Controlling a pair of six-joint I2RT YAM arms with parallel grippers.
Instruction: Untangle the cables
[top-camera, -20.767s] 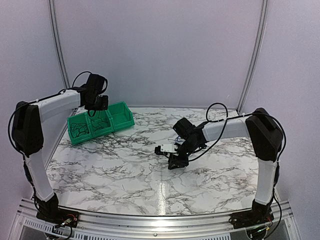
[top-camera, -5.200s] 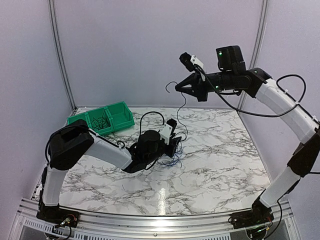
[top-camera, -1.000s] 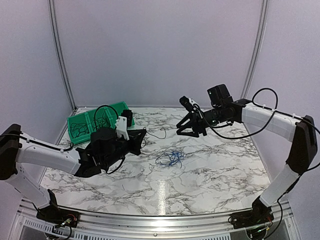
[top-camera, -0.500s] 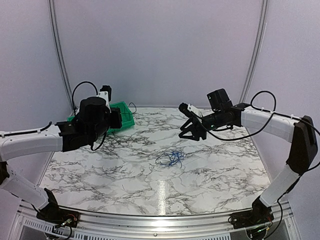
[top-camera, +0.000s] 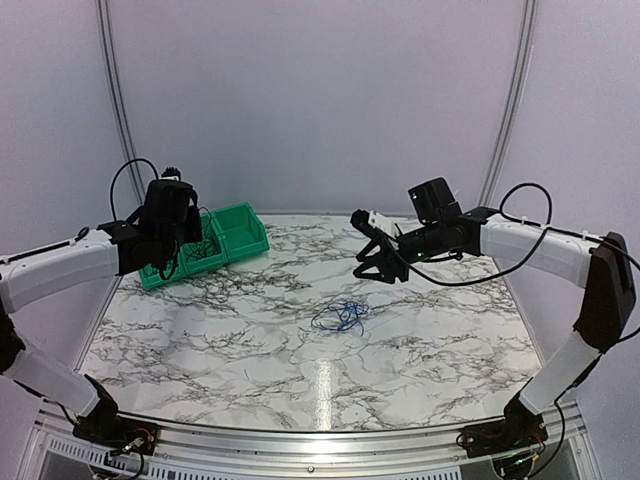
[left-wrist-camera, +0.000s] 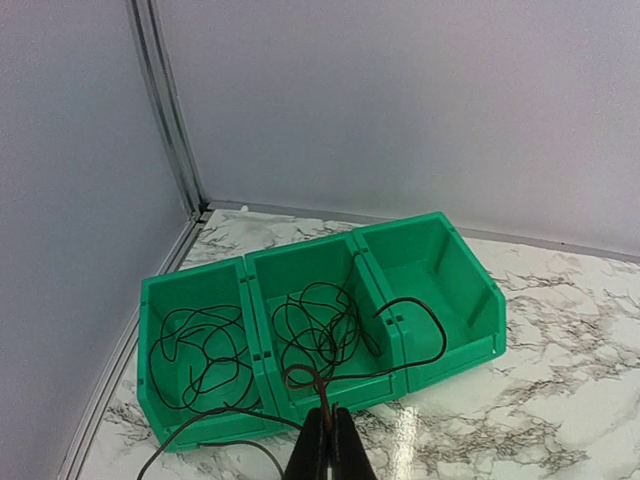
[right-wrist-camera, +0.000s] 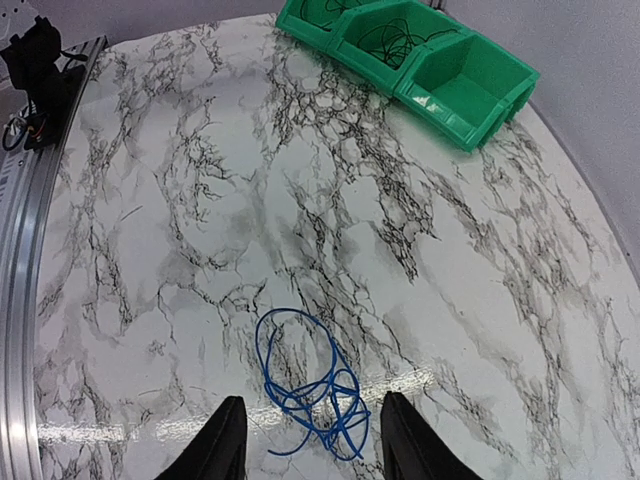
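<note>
In the left wrist view my left gripper (left-wrist-camera: 328, 415) is shut on a thin black cable (left-wrist-camera: 440, 335), just in front of the green bin row (left-wrist-camera: 455, 355). The cable arcs over the divider between the middle and right compartments, and its other end trails down to the left. More black cables lie coiled in the left compartment (left-wrist-camera: 200, 350) and the middle compartment (left-wrist-camera: 320, 325). A blue cable (top-camera: 340, 318) lies in a loose tangle on the marble table. My right gripper (right-wrist-camera: 313, 398) hangs open above the blue cable (right-wrist-camera: 300, 380), not touching it.
The green bin row (top-camera: 245, 235) stands at the back left corner, close to the left wall and a metal frame post (left-wrist-camera: 165, 110). Its right compartment (left-wrist-camera: 430, 270) holds nothing. The left arm's wrist (top-camera: 168, 215) hovers by the bins. The table's metal edge rail (right-wrist-camera: 30, 260) runs alongside the right wrist view.
My left arm has swung from the table's middle back to the bins at the left, carrying the black cable. The right gripper has shifted slightly left and down. The blue cable has not moved.
</note>
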